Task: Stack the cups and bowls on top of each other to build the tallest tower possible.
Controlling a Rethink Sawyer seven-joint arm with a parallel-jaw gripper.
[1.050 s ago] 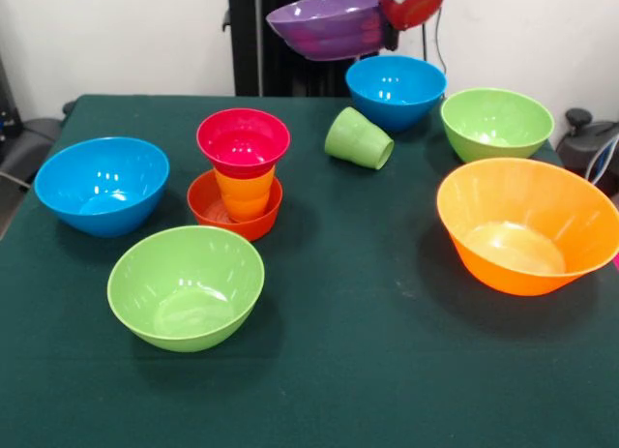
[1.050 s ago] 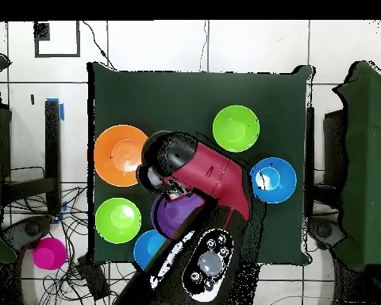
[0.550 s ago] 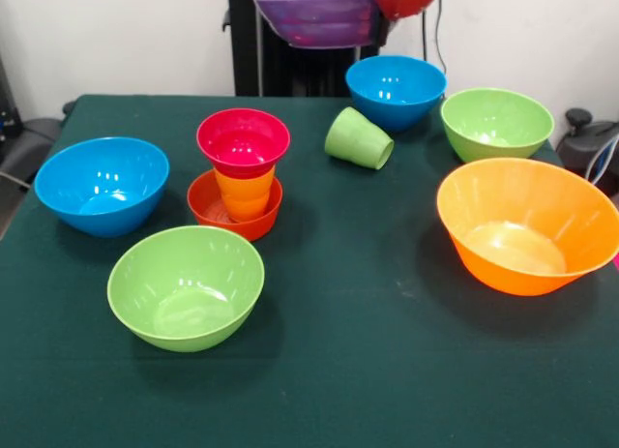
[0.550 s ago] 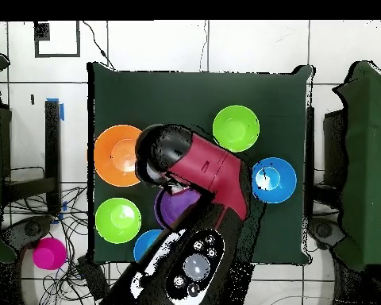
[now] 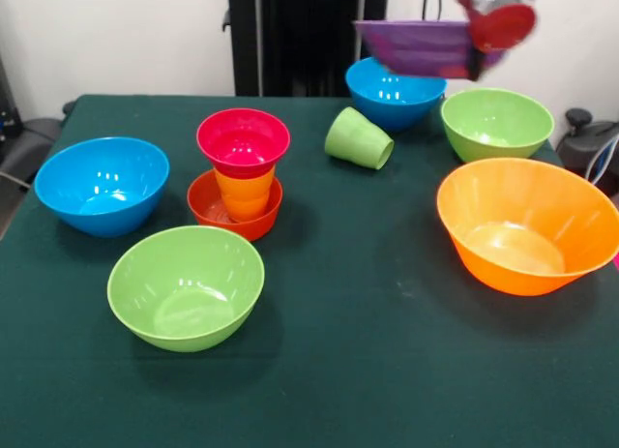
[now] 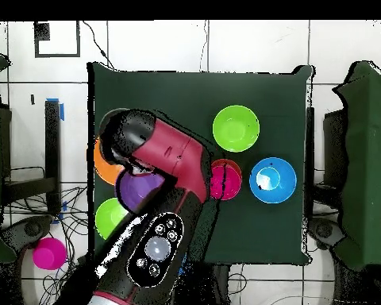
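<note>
The shallow purple bowl point(image 5: 416, 46) hangs in the air near the orange bowl and the right green bowl. My gripper point(image 5: 481, 37) is shut on its right rim. The overhead view shows the purple bowl point(image 6: 142, 187) under the arm point(image 6: 174, 159), which hides the gripper. The tower stands left of centre: a red-orange bowl point(image 5: 235, 211), an orange cup point(image 5: 244, 193) in it, and a magenta bowl point(image 5: 243, 140) on top, seen from above as the magenta bowl point(image 6: 225, 179). A light green cup point(image 5: 358, 138) lies on its side to the tower's right.
A blue bowl point(image 5: 102, 184) sits at the left and a green bowl point(image 5: 186, 285) at the front. Another green bowl point(image 5: 496, 122) and the large orange bowl point(image 5: 527, 225) stand at the right. A pink object point(image 6: 48, 253) lies off the table.
My gripper has carried the purple bowl to the right in the front view and a little lower, from near the tower's side to near the orange bowl and the right green bowl. The other things have not moved.
</note>
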